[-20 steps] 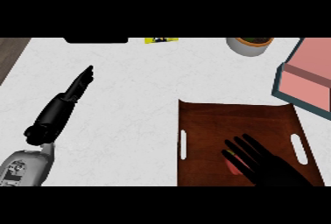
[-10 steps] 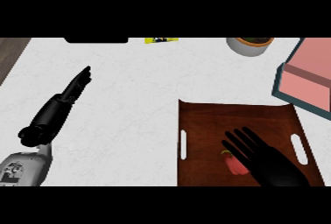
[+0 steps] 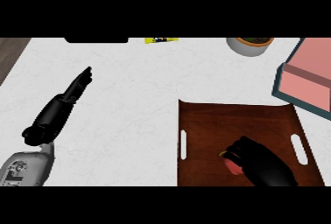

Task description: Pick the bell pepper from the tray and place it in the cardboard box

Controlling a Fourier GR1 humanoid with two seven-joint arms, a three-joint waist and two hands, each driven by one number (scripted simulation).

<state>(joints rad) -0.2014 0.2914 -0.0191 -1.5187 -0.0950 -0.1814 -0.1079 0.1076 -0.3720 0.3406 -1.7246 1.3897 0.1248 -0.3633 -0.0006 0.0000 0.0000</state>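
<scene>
A brown tray with white handle slots lies at the lower right of the white counter. On its near part sits a red bell pepper, mostly hidden under my right hand, whose fingers are curled round it. The cardboard box, pink inside with a dark teal rim, stands at the right edge, beyond the tray. My left hand rests open on the counter at the left, fingers straight and pointing away.
A round pot with a brown inside stands at the back, left of the box. A yellow label and a dark slab lie along the back edge. A wooden strip borders the counter's left.
My right hand's fingers, spread flat over the pepper before, have curled down round it. The left hand has stayed where it was.
</scene>
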